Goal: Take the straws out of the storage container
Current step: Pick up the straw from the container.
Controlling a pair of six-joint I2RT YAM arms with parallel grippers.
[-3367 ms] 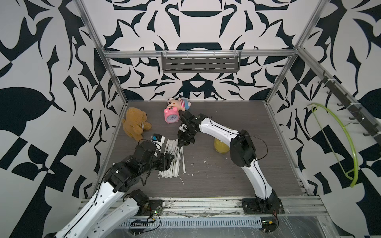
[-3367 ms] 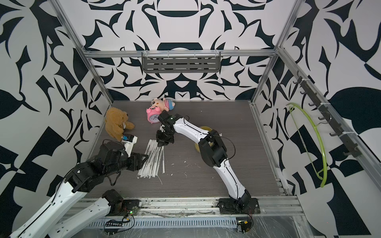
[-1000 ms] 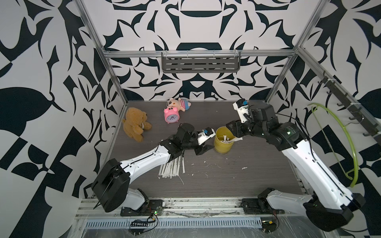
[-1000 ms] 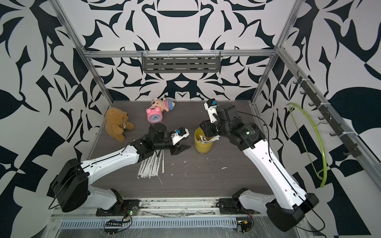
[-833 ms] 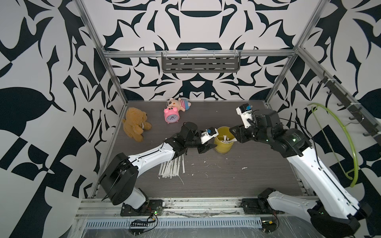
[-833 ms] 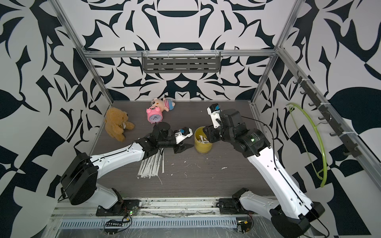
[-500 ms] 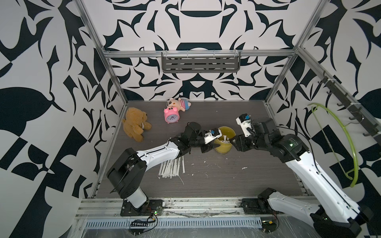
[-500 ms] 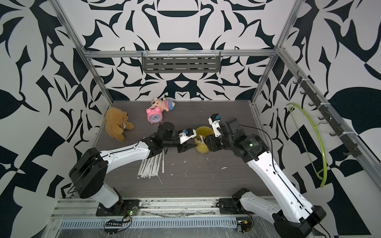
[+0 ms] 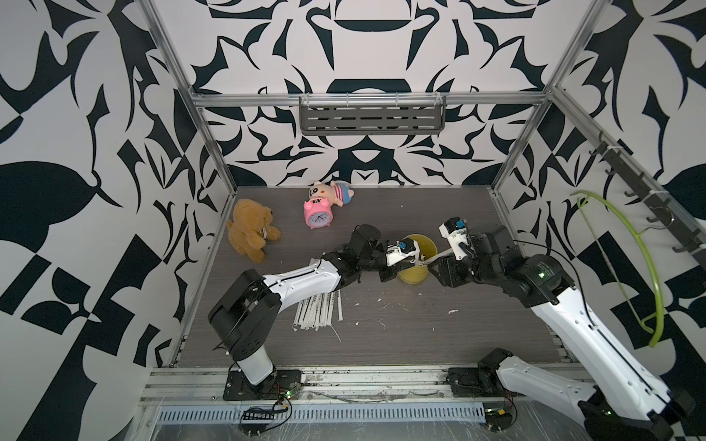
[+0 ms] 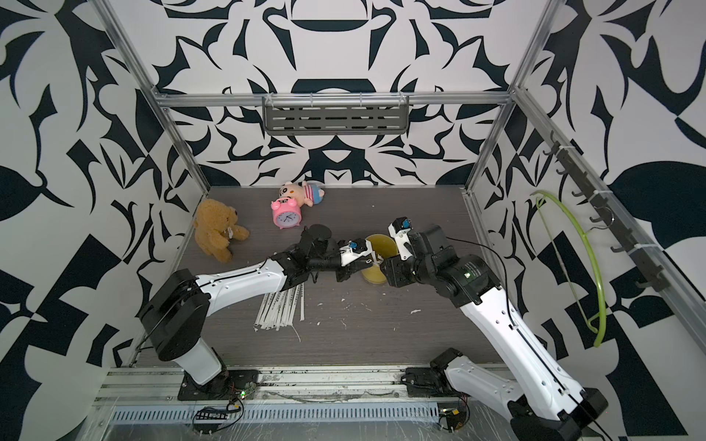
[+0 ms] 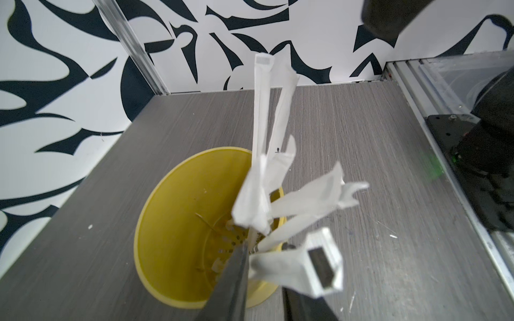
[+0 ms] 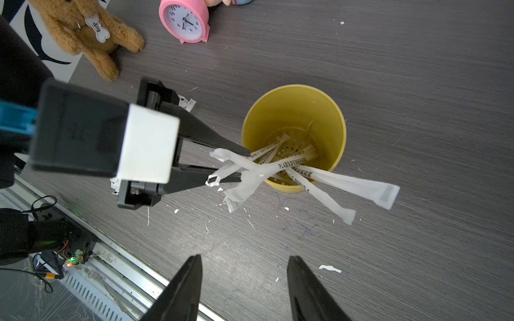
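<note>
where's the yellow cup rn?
In both top views the yellow cup sits slightly right of table centre, between the left gripper, reaching the straws at its mouth, and the right gripper; pink alarm clock behind-left.

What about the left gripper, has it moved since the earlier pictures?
Yes. The left gripper moved from over the straw pile on the table, toward the robot's right, to the yellow cup.
</note>
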